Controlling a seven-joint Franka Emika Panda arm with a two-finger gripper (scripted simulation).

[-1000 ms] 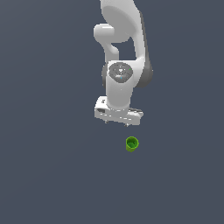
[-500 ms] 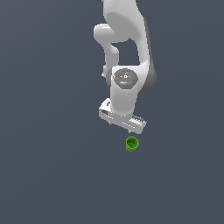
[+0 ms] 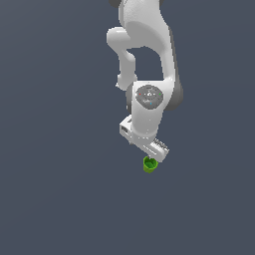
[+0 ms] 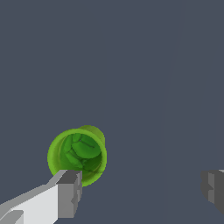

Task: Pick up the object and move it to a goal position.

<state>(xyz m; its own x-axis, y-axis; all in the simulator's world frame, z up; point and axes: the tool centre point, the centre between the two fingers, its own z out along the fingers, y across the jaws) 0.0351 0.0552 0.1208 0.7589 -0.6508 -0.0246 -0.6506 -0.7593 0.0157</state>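
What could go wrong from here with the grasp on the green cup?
1. Misalignment: in the wrist view the green cup sits against one finger rather than midway across the open hand. Descending now could land that fingertip on the rim and tip the cup.
2. One-sided contact: closing from this offset would likely shove the cup sideways before the far finger reaches it.
3. The cup is small and hollow, so a rim pinch may slip.
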